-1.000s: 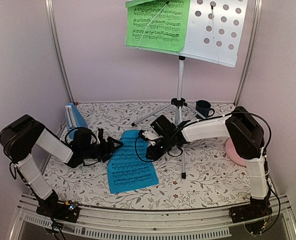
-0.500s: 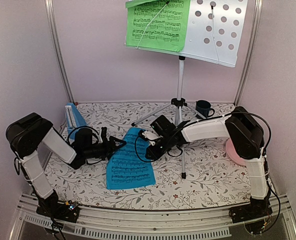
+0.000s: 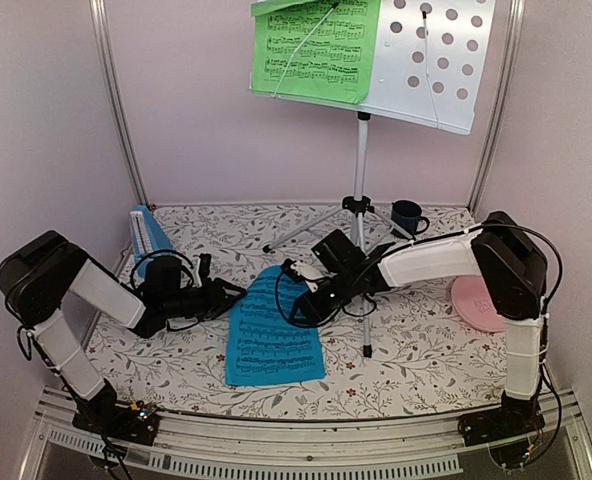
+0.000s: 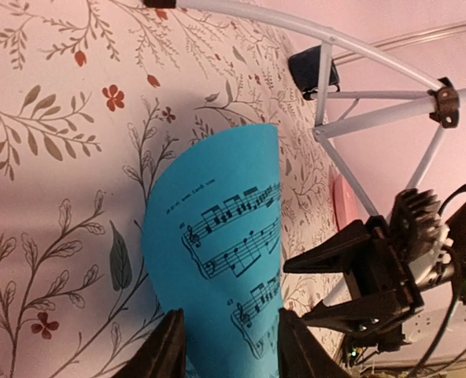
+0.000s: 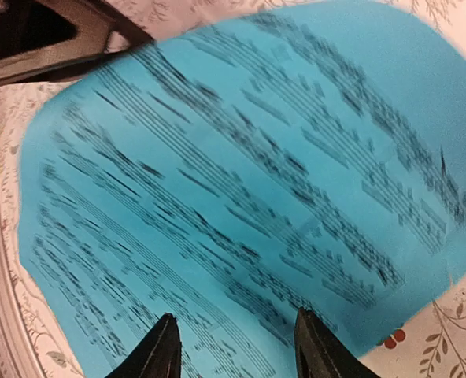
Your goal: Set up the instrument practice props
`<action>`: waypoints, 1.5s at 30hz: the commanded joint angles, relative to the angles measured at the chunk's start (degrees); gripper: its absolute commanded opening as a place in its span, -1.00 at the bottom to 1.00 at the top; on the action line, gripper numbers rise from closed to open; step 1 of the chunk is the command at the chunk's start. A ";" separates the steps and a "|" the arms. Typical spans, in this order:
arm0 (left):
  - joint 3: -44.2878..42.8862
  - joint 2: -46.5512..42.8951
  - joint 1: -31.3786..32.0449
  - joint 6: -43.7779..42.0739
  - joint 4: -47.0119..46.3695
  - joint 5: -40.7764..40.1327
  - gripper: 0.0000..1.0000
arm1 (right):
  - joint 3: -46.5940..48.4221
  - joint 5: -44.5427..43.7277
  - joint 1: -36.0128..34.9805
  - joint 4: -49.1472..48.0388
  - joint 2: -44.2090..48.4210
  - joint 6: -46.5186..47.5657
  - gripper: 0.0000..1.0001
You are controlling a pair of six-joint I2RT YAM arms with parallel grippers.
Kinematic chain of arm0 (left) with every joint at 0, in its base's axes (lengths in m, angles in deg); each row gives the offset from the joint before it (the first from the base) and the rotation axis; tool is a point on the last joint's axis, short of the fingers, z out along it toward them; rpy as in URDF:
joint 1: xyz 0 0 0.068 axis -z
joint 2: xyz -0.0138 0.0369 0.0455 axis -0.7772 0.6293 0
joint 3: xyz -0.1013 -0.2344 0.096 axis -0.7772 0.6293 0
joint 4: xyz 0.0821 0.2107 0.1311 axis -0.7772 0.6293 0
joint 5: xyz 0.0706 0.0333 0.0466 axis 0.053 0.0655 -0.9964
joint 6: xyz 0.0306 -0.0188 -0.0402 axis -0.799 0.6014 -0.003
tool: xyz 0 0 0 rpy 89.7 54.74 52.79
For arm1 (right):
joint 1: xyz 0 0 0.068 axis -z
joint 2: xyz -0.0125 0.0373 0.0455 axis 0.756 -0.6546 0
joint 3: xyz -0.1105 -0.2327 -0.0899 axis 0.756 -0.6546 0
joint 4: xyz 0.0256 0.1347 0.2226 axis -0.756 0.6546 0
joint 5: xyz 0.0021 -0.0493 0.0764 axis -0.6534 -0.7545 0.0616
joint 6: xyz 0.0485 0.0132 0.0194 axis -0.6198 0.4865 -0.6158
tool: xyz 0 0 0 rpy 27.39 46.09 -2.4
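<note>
Blue sheet (image 3: pixel 274 330) slid right when your right gripper (image 4: pixel 296 291) spread off it; left gripper (image 4: pixel 231 315), closing, hadn't pinched it yet.

Blue sheet (image 5: pixel 241 181) fills the frame under the right pincer (image 5: pixel 234 346), its staves blurred beyond reading and its edges cut off at right and below. Between the left pincer's (image 4: pixel 231 350) fingers, the sheet's near end runs out of shot, so contact cannot be judged. From above, the music stand's desk (image 3: pixel 436 70) and green sheet (image 3: pixel 316 50) are cropped at the top. The left arm (image 3: pixel 101 290) hides part of the metronome (image 3: pixel 148 228) behind the left pincer, and the right arm (image 3: pixel 516 270) covers part of the pink plate (image 3: pixel 476 305).
</note>
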 commanded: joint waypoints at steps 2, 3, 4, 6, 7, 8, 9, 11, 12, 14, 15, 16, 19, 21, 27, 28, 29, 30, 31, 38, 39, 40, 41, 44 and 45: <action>1.61 -3.66 0.09 -3.66 -3.66 2.09 -0.26 | -7.86 10.81 4.22 -11.78 11.44 -6.42 0.14; 1.65 -4.00 0.04 -4.07 -3.60 2.21 -0.30 | -9.60 12.40 5.09 -13.66 12.82 -8.33 0.17; 1.72 -4.18 0.00 -4.27 -3.51 2.10 -0.35 | -11.57 13.44 5.82 -15.74 14.05 -9.37 0.23; 1.68 -4.43 0.00 -4.46 -2.26 1.62 -0.37 | -13.74 14.45 6.68 -17.68 14.63 -11.11 0.26; 1.59 -4.61 -0.08 -4.36 -0.59 1.27 -0.34 | -13.36 14.41 6.81 -16.61 13.90 -11.22 0.22; 1.64 -4.89 -0.16 -4.17 1.72 0.49 -0.28 | -12.34 14.28 6.78 -13.44 12.96 -10.61 0.16; 1.76 -5.37 -0.25 -4.10 3.85 -0.16 -0.17 | -11.57 13.96 6.75 -11.32 12.16 -10.01 0.11; 2.17 -6.69 0.00 -4.53 8.38 -1.33 -0.03 | -11.85 12.33 6.58 -8.40 12.31 -9.03 0.05; 2.56 -7.46 0.44 -4.80 9.86 -1.64 -0.01 | -12.32 10.81 6.29 -6.72 13.09 -8.60 0.02; 3.36 -8.95 2.08 -5.07 11.31 -2.21 0.03 | -13.05 6.76 4.80 -2.93 15.20 -6.97 -0.01; 3.55 -9.47 3.02 -5.23 12.08 -2.52 0.07 | -13.64 5.04 3.81 -1.53 16.35 -5.81 -0.01; 3.51 -9.71 4.01 -5.40 12.85 -3.04 0.12 | -14.52 3.89 2.75 -0.77 17.63 -5.12 -0.02; 2.71 -9.11 6.06 -5.09 14.88 -3.92 0.27 | -15.68 1.81 0.35 2.37 19.06 -4.19 -0.11; 1.74 -7.67 7.19 -3.96 15.81 -4.48 0.36 | -15.91 -1.20 -0.43 4.81 18.92 -4.67 -0.20; -4.74 -4.37 12.27 -2.13 24.91 -9.21 0.49 | -18.22 -7.37 -1.72 7.92 18.22 -7.39 -0.40; -5.22 -3.66 12.71 -1.23 25.39 -9.32 0.50 | -18.42 -7.47 -1.80 7.72 17.47 -7.58 -0.41; -5.49 -2.90 13.14 -0.33 25.45 -9.38 0.50 | -18.39 -7.46 -1.84 7.60 16.59 -7.75 -0.42; -5.71 -2.05 13.49 0.63 25.20 -9.41 0.50 | -18.28 -7.46 -1.91 7.35 15.54 -7.90 -0.44; -5.98 -1.15 13.87 1.32 24.86 -9.24 0.50 | -18.19 -7.29 -1.90 7.05 14.56 -7.90 -0.45; -10.35 7.16 15.99 3.87 20.79 -4.43 0.58 | -18.26 -4.11 -1.93 3.03 9.09 -7.92 -0.50; -10.24 8.22 16.09 4.89 18.65 -3.50 0.60 | -18.25 -3.31 -1.96 2.22 8.65 -8.09 -0.50; -10.14 9.12 16.12 5.78 16.65 -2.67 0.61 | -18.29 -2.71 -1.93 1.48 8.23 -8.30 -0.50; -10.23 10.00 16.11 6.25 14.96 -2.10 0.61 | -18.22 -2.19 -1.91 0.92 7.87 -8.42 -0.51; -9.03 11.05 16.15 8.14 7.24 -1.59 0.65 | -18.20 -1.44 -1.91 -0.43 7.15 -8.74 -0.51; -8.46 11.40 16.10 8.70 3.81 -1.14 0.66 | -18.19 -1.37 -1.90 -0.73 7.04 -8.79 -0.52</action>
